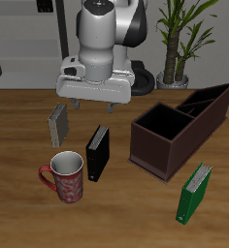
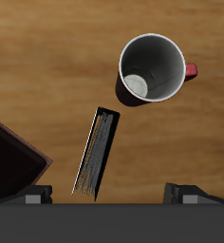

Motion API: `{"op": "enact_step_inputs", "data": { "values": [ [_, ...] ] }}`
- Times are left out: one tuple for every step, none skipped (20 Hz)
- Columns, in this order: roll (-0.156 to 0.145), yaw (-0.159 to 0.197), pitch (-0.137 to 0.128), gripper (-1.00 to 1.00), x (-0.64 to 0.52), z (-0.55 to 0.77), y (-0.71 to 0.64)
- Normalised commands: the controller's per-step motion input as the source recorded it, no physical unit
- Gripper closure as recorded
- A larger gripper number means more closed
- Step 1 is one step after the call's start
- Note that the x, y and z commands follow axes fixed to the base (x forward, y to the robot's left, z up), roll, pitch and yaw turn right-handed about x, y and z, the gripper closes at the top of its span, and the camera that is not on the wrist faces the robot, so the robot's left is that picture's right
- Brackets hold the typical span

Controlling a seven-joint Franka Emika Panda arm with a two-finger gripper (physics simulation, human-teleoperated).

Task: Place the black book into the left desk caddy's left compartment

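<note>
Exterior and wrist views. The tool [image 1: 90, 103] hangs above the counter [image 1: 19, 136] with its two fingers spread wide and nothing between them. The black book [image 1: 97, 153] stands upright on the counter below it, beside the red mug [image 1: 65, 177] and apart from the left desk caddy [image 1: 179, 126]. A grey book [image 1: 58, 124] stands farther back; a green book [image 1: 194, 193] stands nearer the front edge.

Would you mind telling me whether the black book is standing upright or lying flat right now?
Upright. The black book stands on its bottom edge on the table beside the mug, and the wrist view looks straight down on its page edges.
</note>
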Motion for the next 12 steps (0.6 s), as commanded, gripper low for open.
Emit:
{"op": "enact_step_inputs", "data": {
  "values": [
    [0.000, 0.000, 0.000, -1.00, -0.03, -0.01, -0.01],
    [-0.064, -0.056, -0.018, -1.00, 0.06, -0.15, -0.04],
    [0.070, 0.020, 0.002, -1.00, 0.11, -0.16, 0.04],
    [-0.073, 0.006, -0.002, -1.00, 0.05, -0.14, -0.17],
    [-0.071, -0.094, 0.019, -1.00, 0.10, -0.25, -0.18],
    [0.037, -0.025, 0.014, -1.00, 0.09, -0.17, 0.05],
    [0.026, -0.010, 0.005, -1.00, 0.06, -0.13, 0.03],
    [-0.071, 0.002, 0.036, -1.00, 0.20, -0.53, -0.05],
    [0.000, 0.000, 0.000, -1.00, -0.01, 0.00, -0.01],
    [0.006, -0.092, 0.046, -1.00, 0.14, -0.35, 0.04],
    [0.065, 0.009, 0.036, -1.00, 0.17, -0.33, 0.15],
    [-0.036, 0.014, 0.007, -1.00, 0.03, -0.14, -0.04]
  ]
}}
